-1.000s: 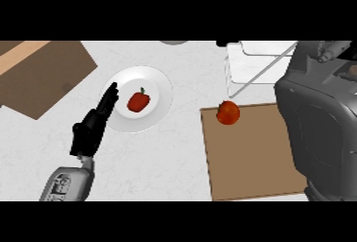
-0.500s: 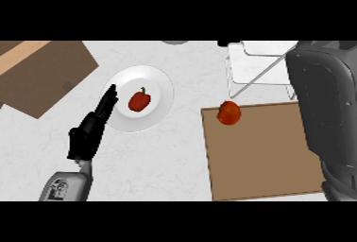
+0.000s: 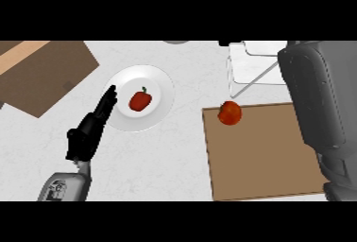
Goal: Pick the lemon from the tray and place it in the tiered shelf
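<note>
A round orange-red fruit (image 3: 229,113) lies on the far left corner of the brown tray (image 3: 265,160); it looks more orange-red than lemon yellow. Just beyond it stands the white wire tiered shelf (image 3: 252,66). My right forearm (image 3: 317,104) rises along the right edge, over the tray's right side and part of the shelf; its hand does not show. Far from the fruit, my left hand (image 3: 89,130) is at the left, open, with straight fingers pointing up along the left rim of a white plate (image 3: 159,80).
A red pepper (image 3: 140,100) lies on the white plate. A brown board (image 3: 42,71) covers the counter's upper left corner. Pale counter shows between the plate and the tray.
My right forearm has shifted to the right and looks narrower, uncovering more of the shelf and tray. The left hand has sunk slightly. The fruit has not moved.
</note>
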You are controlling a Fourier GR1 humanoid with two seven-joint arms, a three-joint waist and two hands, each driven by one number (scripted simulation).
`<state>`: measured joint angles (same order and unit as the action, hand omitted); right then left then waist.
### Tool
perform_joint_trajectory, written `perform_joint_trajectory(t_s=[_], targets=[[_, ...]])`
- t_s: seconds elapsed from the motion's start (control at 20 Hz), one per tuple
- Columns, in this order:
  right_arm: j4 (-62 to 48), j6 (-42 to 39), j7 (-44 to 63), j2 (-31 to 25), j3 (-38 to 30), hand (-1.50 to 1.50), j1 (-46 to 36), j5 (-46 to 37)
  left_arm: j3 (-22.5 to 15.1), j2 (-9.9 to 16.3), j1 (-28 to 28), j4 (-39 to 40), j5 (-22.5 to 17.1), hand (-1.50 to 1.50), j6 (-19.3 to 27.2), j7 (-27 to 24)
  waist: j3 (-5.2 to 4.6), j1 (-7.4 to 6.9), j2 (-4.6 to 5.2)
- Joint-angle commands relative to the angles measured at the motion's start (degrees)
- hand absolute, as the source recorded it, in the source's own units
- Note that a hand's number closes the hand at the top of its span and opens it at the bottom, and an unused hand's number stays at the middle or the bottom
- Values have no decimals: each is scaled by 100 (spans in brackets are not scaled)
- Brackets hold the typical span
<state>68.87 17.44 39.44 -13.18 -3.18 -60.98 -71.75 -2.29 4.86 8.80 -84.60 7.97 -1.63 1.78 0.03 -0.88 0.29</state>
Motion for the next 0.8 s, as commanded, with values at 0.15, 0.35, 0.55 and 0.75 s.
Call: perform_joint_trajectory(t_s=[0.15, 0.35, 0.55, 0.75], targets=[[-713, 1382, -1192, -32, -833, 150, -60, 1276, 79, -1, 182, 386, 104, 0, 82, -240, -1, -9, 22], [-1237, 1535, -1511, -49, -833, 150, -191, 1390, 29, 1, 44, 91, 41, 0, -33, 10, -3, -1, -9], [-1651, 1639, -1853, -236, -1012, 150, -326, 1677, 236, -36, 461, 699, 97, 0, 136, -210, -4, 29, -1], [-2038, 1435, -702, -702, -886, 150, -146, 522, 52, -38, -40, 5, 28, 0, 11, -44, -13, 36, -35]])
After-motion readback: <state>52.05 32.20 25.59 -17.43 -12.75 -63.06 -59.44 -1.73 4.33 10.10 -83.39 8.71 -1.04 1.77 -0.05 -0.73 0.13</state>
